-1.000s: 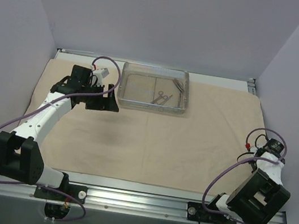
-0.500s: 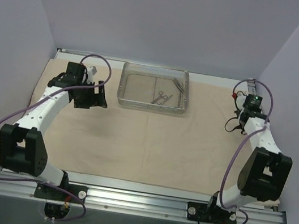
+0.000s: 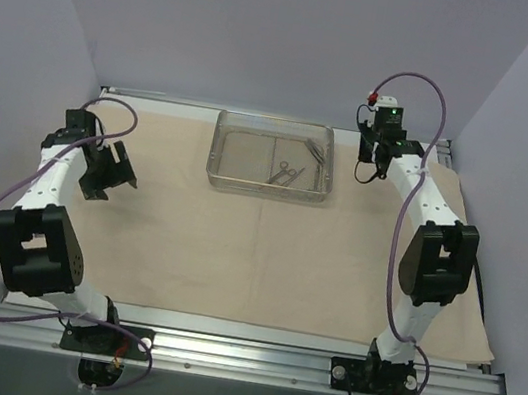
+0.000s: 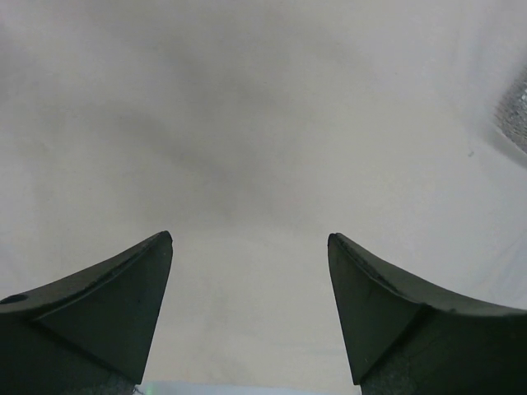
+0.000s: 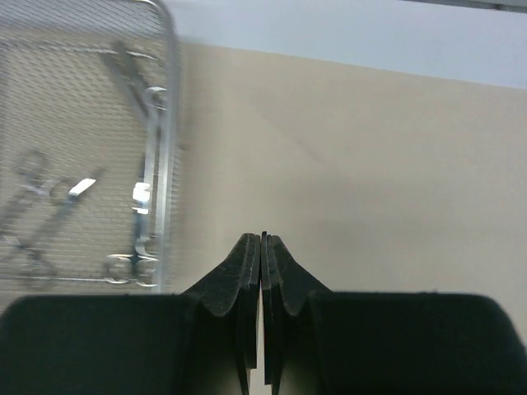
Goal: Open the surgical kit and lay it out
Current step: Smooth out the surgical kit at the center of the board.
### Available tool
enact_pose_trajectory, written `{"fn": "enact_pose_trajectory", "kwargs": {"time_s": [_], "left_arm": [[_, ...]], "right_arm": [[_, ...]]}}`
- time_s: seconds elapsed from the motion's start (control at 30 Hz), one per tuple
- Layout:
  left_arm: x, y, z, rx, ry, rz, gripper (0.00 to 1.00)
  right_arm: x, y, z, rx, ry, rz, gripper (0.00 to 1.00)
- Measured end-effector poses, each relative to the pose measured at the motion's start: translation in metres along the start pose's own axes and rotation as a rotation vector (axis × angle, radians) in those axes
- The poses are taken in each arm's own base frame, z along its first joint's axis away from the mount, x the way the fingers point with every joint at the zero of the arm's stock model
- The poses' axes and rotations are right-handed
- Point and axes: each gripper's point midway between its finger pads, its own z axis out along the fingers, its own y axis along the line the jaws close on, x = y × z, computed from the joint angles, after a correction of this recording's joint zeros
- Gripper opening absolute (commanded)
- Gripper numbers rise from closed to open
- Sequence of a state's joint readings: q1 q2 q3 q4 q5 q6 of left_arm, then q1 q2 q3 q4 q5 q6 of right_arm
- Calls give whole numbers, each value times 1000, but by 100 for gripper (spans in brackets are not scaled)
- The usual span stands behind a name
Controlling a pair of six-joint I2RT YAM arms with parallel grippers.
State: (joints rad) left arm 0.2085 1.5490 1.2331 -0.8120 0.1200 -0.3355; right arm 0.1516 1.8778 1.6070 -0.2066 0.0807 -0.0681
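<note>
The beige cloth wrap lies spread flat over the table. On it at the back centre stands the silver wire-mesh tray, with thin ring-handled instruments inside. My left gripper hovers over bare cloth at the far left, jaws open and holding nothing. My right gripper hangs just right of the tray, shut on nothing. In the right wrist view the tray rim and the instruments sit to the left of my fingers.
Purple-grey walls close in the back and both sides. A metal rail runs along the near edge with both arm bases on it. The cloth's right edge reaches almost to the wall. A tray corner shows at the left wrist view's right edge.
The left arm swung left, away from the tray. The right arm unfolded from near its base and reached to the back right, beside the tray. The tray and instruments stayed put.
</note>
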Motion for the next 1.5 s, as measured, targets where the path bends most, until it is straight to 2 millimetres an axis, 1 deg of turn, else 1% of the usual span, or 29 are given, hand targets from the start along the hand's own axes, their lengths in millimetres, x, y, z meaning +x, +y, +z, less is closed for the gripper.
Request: {"fn": "enact_pose_trajectory", "kwargs": {"time_s": [0.03, 0.1, 0.17, 0.23, 0.27, 0.33, 0.43, 0.5, 0.57, 0.63, 0.7, 0.8, 0.83, 0.87, 0.9, 0.93, 0.97, 1.0, 1.07, 1.13, 1.17, 1.2, 1.23, 1.3, 1.33, 1.4, 1.43, 1.47, 1.5], "left_arm": [[-2, 10, 4, -14, 11, -32, 83], [-2, 20, 10, -29, 31, -73, 84], [2, 26, 16, -45, 60, -103, 83], [4, 31, 21, -61, 85, -130, 80], [5, 35, 23, -72, 97, -145, 78], [7, 45, 29, -101, 121, -178, 77], [13, 70, 40, -162, 165, -250, 77], [21, 91, 47, -207, 194, -301, 78], [32, 109, 51, -242, 230, -346, 78], [40, 125, 54, -280, 259, -380, 78], [44, 136, 56, -310, 273, -399, 78], [43, 143, 51, -340, 260, -395, 79], [41, 143, 48, -343, 248, -391, 89], [37, 142, 41, -346, 220, -384, 94], [32, 140, 35, -345, 195, -367, 96], [28, 138, 28, -355, 166, -352, 94], [22, 133, 18, -360, 127, -330, 94], [16, 124, 7, -360, 81, -294, 94], [-1, 98, -18, -344, -35, -197, 94], [-16, 53, -40, -265, -133, -78, 94], [-22, 37, -50, -220, -170, -42, 94], [-29, 27, -58, -190, -202, -23, 95], [-35, 24, -64, -177, -227, -18, 99], [-42, 28, -66, -177, -247, -28, 76], [-43, 31, -63, -180, -238, -26, 57], [-43, 35, -52, -185, -208, -21, 31], [-42, 37, -44, -189, -184, -15, 7], [-41, 37, -36, -188, -156, -9, 2], [-42, 37, -27, -193, -129, -2, 2]], "right_arm": [[-6, 15, -2, -43, -11, 42, 0], [-14, 47, -9, -147, -24, 123, 0], [-25, 88, -21, -306, -36, 199, 0], [-32, 129, -37, -459, -33, 236, 0], [-33, 148, -47, -527, -24, 243, 0], [-32, 183, -65, -646, -7, 243, 0], [-25, 223, -89, -768, 27, 221, 0], [-21, 239, -99, -821, 39, 210, 0], [-15, 244, -102, -843, 59, 209, 0], [-8, 242, -99, -840, 82, 212, 0], [-3, 241, -98, -834, 98, 208, 0], [5, 240, -95, -828, 112, 202, 0], [8, 240, -95, -827, 118, 198, 0], [14, 240, -94, -825, 133, 194, 0], [18, 240, -93, -823, 141, 190, 0], [22, 240, -93, -821, 149, 186, 0], [26, 240, -92, -819, 158, 180, 0], [30, 240, -92, -815, 168, 173, 0], [35, 240, -91, -807, 180, 159, 0], [38, 240, -92, -807, 185, 145, 0], [39, 240, -92, -806, 186, 141, 0], [40, 240, -92, -805, 189, 138, 0], [41, 240, -92, -805, 193, 134, 0], [42, 241, -94, -807, 199, 125, 0], [42, 241, -95, -807, 200, 122, 0], [40, 241, -97, -808, 202, 115, 0], [38, 241, -99, -809, 198, 111, 0], [35, 242, -101, -812, 192, 104, 0], [33, 243, -102, -816, 185, 97, 0]]}}
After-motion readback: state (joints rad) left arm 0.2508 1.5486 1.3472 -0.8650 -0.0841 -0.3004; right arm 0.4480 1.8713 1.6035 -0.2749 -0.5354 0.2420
